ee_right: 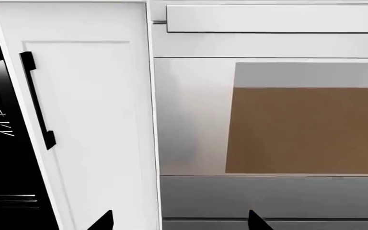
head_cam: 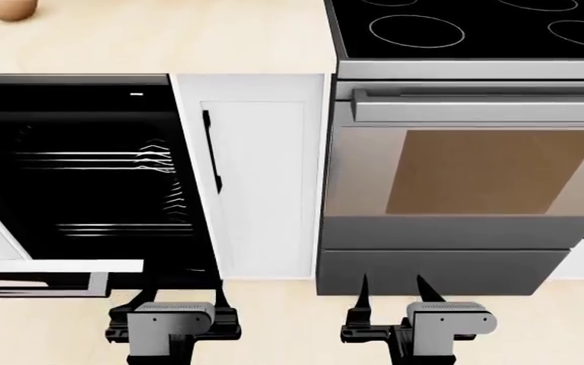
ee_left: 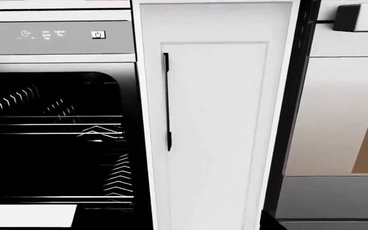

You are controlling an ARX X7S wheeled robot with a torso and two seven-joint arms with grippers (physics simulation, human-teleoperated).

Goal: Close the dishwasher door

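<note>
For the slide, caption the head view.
Open dishwasher cavity with wire racks, its door dropped, beside a narrow white cabinet door and stainless oven; both end effectors low.

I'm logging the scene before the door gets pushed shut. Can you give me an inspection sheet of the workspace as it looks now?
Surface: pale wood countertop above the cabinets, black cooktop to its right.
Job's things: dishwasher door is open, lowered out toward the robot; racks show in the dark cavity.
Clutter: a rounded brown object at the counter's far left edge, cut off, kind unclear.
Grippers: left gripper low before the dishwasher, holding nothing, opening unclear; right gripper before the oven door, fingers apart, empty.
Cables: nothing seen.
Surroundings: narrow white cabinet door with black handle, shut, between dishwasher and oven.
</note>
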